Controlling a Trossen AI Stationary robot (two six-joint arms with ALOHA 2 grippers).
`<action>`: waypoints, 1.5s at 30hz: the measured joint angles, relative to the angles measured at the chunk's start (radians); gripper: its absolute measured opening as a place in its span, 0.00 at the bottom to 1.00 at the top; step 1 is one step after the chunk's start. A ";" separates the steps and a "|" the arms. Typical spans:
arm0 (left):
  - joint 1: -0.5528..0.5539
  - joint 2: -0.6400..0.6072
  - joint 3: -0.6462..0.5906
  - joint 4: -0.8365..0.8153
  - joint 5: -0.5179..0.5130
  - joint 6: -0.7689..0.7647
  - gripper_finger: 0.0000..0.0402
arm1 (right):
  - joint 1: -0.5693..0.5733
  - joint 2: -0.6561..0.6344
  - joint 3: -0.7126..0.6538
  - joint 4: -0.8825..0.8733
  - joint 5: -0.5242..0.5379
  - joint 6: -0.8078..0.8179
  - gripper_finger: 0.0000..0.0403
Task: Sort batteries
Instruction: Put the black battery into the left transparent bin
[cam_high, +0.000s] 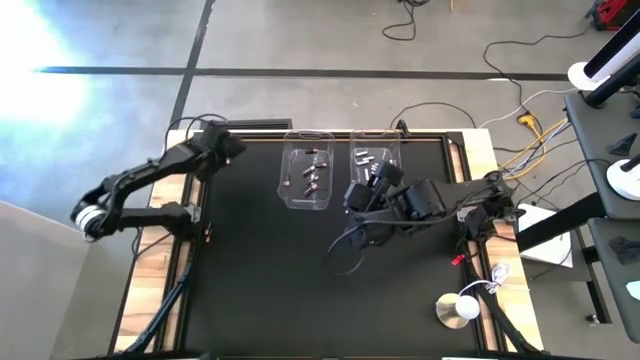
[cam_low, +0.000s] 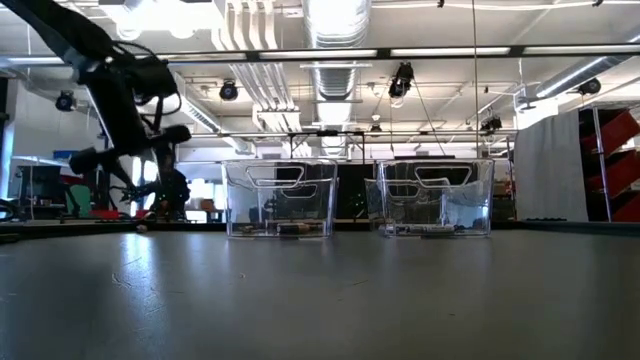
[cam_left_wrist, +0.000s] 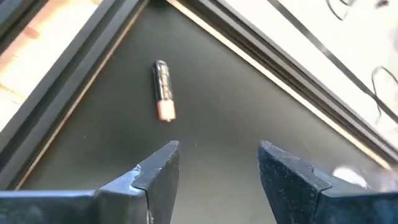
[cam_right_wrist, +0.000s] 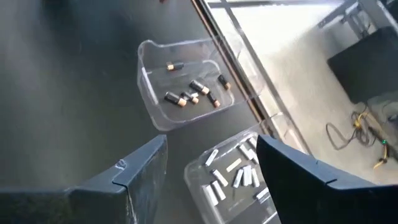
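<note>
High view: I see two clear bins side by side at the far middle of the black table (cam_high: 260, 280). The left bin (cam_high: 307, 178) holds dark batteries (cam_high: 312, 176) with copper ends; the right bin (cam_high: 373, 160) holds silvery-white batteries (cam_high: 362, 157), partly hidden under my right arm.

Right wrist view: I count six dark batteries in the farther bin and about nine pale ones in the nearer bin, some overlapping, so the second count is approximate. The right gripper (cam_right_wrist: 211, 168) hangs above the bin of pale batteries; its two fingers stand apart with nothing between them.

Left wrist view: one loose battery (cam_left_wrist: 163, 89), dark with a copper end, lies flat on the mat in the far left corner of the table, near where the two edge rails meet. The left gripper (cam_left_wrist: 219, 163) hovers just short of it, fingers spread and empty, not touching the battery.

Low view: both bins stand upright on the table, well apart from the left arm (cam_low: 120, 90), which comes down at the far left. The loose battery shows as a small speck (cam_low: 141, 227) on the mat below that arm.
</note>
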 joint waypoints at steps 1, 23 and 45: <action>0.021 0.026 0.001 0.017 0.007 -0.003 0.48 | 0.005 0.000 -0.011 0.001 -0.001 0.021 0.59; 0.059 0.505 0.235 -0.177 -0.128 -0.218 0.48 | -0.014 -0.019 -0.355 0.007 0.043 0.386 0.58; 0.054 0.566 0.283 -0.171 -0.148 -0.448 0.48 | 0.037 -0.023 -0.389 0.010 -0.009 0.653 0.56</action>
